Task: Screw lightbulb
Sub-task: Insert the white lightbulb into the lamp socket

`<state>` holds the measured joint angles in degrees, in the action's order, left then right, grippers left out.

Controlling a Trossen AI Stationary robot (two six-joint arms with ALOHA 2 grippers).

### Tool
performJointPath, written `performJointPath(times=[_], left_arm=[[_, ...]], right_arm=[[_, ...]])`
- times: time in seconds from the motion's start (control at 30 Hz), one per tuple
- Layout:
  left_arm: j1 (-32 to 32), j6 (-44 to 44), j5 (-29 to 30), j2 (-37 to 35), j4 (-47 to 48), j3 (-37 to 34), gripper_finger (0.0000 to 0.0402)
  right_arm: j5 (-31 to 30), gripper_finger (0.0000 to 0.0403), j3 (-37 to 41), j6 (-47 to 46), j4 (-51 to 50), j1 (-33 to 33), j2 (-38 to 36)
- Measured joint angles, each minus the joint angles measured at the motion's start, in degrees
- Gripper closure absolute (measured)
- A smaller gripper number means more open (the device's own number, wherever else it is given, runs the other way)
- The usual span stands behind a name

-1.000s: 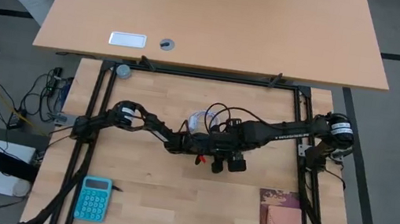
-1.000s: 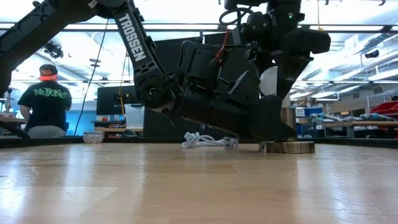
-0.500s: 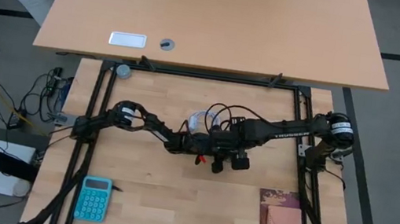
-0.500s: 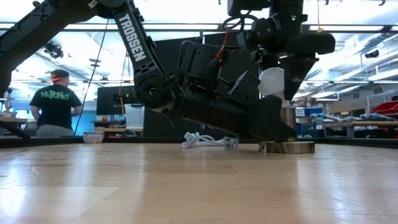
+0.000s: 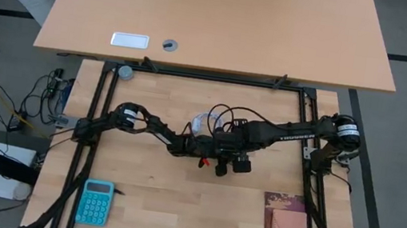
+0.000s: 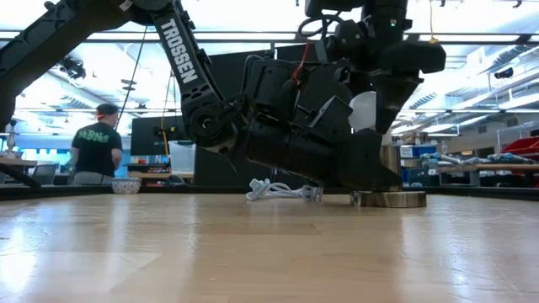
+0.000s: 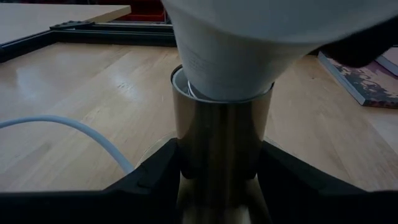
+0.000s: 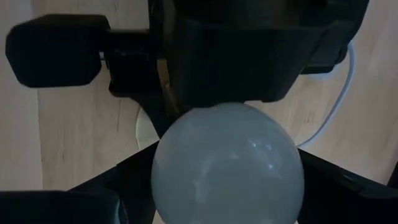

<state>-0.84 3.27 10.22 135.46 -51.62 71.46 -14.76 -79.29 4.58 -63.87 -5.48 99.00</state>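
Left gripper clamped the brass socket tube steady; right gripper, fingers gripping the white pear-shaped lightbulb, should have twisted squarely, without tilting.

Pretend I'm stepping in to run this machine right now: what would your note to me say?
Left tool: closed around the brassy socket tube, bracing it near the table's middle.
Right tool: above it, closed on the lightbulb's round globe.
Lightbulb: upright, its neck sitting in the socket's mouth; the white cable lies behind.
Done: bulb picked up and set into the socket.
Left: how far it is screwed in cannot be seen; probably keep twisting until snug, then let go with both.
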Motion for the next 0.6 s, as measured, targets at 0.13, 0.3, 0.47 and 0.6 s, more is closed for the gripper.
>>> performJointPath(times=[0.13,0.3,0.47,0.6], left_arm=[[0.0,0.0,0.0,0.0,0.0,0.0,0.0210],[0.0,0.0,0.0,0.0,0.0,0.0,0.0210],[0.0,0.0,0.0,0.0,0.0,0.0,0.0210],[0.0,0.0,0.0,0.0,0.0,0.0,0.0210]], right_arm=[[0.0,0.0111,0.0,0.0,1.2,0.0,0.0],[0.0,0.0111,0.0,-0.3,1.5,0.0,0.0],[-0.2,0.0111,0.0,-0.5,1.5,0.0,0.0],[-0.9,0.0111,0.0,-0.5,1.4,0.0,0.0]])
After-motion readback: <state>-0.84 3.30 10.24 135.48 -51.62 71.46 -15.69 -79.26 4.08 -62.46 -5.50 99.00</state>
